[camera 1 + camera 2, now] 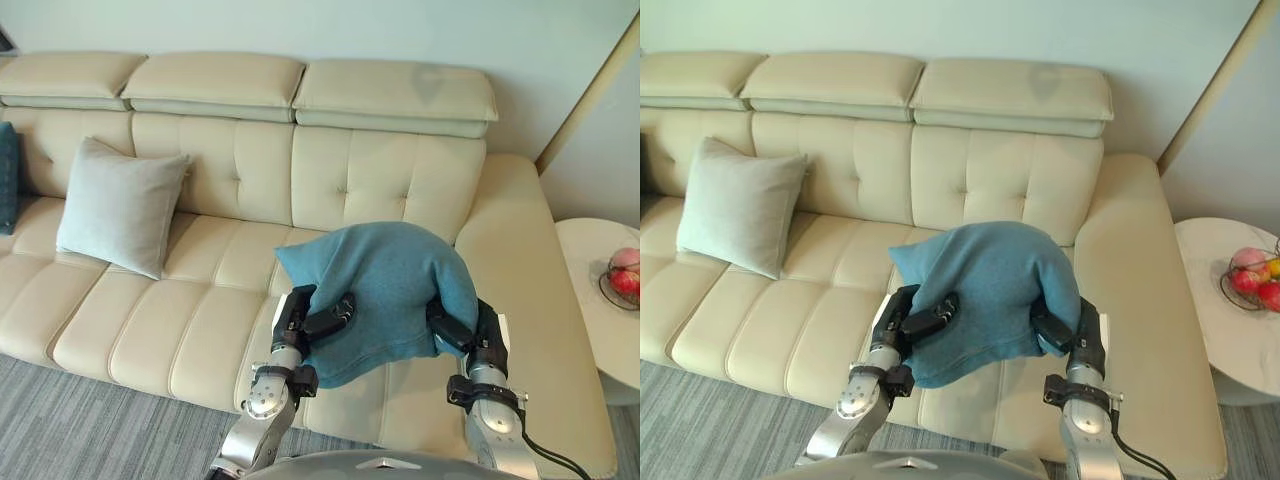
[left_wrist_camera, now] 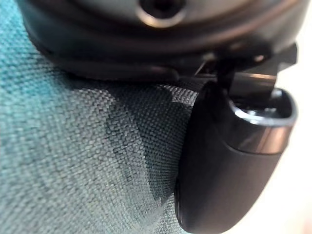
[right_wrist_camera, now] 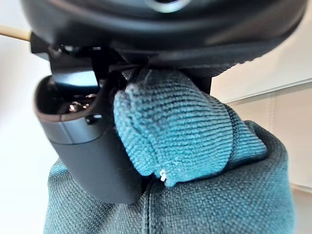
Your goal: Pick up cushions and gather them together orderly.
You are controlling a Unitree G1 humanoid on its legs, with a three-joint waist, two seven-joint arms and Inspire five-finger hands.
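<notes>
Left wrist view puts the left hand (image 2: 229,165) tight against the teal cushion (image 2: 73,156), its thumb pressed flat into the weave. From the head views, that hand's fingers curl round the cushion's lower left edge, thumb on top. The right hand (image 3: 87,141) pinches a bunched corner of the same cushion against its palm with the thumb, as its own wrist view shows; from above it clamps the cushion's right side. Gripped between both hands, the teal cushion is held up over the front of the right-hand seat of the sofa (image 1: 230,150), bulging at the top and sagging along its lower edge. On the sofa's left seat a grey cushion (image 1: 120,205) leans upright against the backrest, well apart from the teal one. A darker cushion (image 1: 6,175) shows at the far left edge. Beyond the sofa's right arm stands a round table (image 1: 590,330) with a bowl (image 1: 622,278) of fruit.
</notes>
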